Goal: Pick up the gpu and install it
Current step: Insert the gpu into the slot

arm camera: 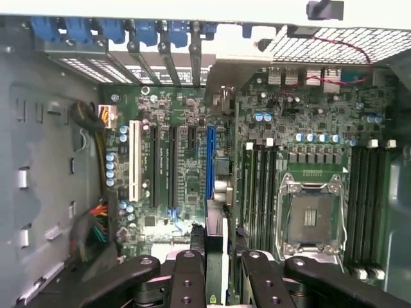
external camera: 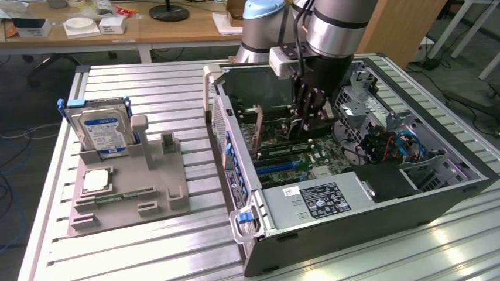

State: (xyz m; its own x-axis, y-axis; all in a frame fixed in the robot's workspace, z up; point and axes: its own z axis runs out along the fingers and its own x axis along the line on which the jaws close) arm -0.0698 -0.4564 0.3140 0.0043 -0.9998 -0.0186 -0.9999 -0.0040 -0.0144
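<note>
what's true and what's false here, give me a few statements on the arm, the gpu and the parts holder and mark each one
1. The silver hard drive with a blue-and-white label stands on edge in the grey plastic holder. True.
2. The black gripper hangs above that holder. False: it is down inside the dark grey computer case, over the green motherboard.
3. The gripper is shut on the thin, flat green gpu, held edge-on above the motherboard. True.
4. The computer case has its side closed. False: the side is open and the motherboard shows.
5. The holder lies inside the computer case. False: it sits on the slatted metal table, to the exterior view's left of the case.
</note>
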